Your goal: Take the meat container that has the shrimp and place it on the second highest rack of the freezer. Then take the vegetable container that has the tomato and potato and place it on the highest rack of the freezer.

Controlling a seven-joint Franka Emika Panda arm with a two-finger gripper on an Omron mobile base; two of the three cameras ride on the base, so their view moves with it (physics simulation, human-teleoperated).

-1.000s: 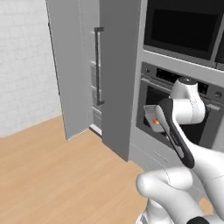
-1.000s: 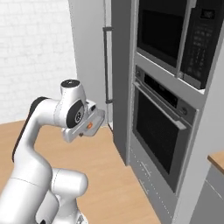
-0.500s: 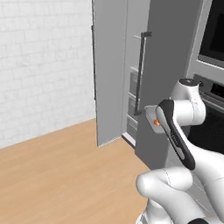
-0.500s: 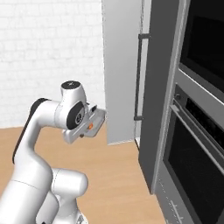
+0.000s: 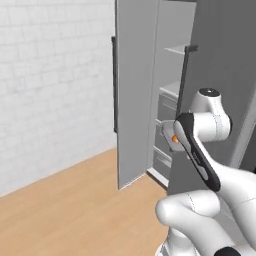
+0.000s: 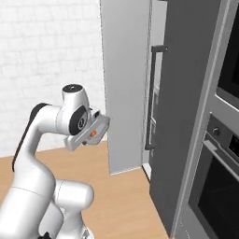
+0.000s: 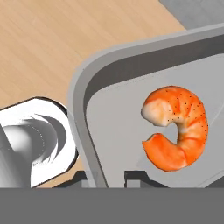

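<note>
My gripper (image 7: pixel 103 178) is shut on the rim of the meat container (image 7: pixel 114 131), a small grey metal tray, which I hold off the floor. The curled orange shrimp (image 7: pixel 177 127) lies in it. In the right base view the meat container (image 6: pixel 95 127) juts from the hand with the shrimp (image 6: pixel 93 134) as an orange dot. In the left base view the meat container (image 5: pixel 166 134) hangs just in front of the freezer (image 5: pixel 134 95), whose door stands open. Inside, the highest rack (image 5: pixel 179 49) sits above a second shelf (image 5: pixel 171 89) and drawers (image 5: pixel 166 107). The vegetable container is out of view.
A dark grey door with a long black handle (image 6: pixel 150 95) stands right of the opening. The black-glass wall oven (image 6: pixel 219 182) is further right. A white brick wall (image 5: pixel 55 85) and wood floor (image 5: pixel 75 205) lie to the left.
The whole picture has shifted as the base drove toward the freezer, and its shelves have come into sight. The gripper has stayed shut on the meat container throughout.
</note>
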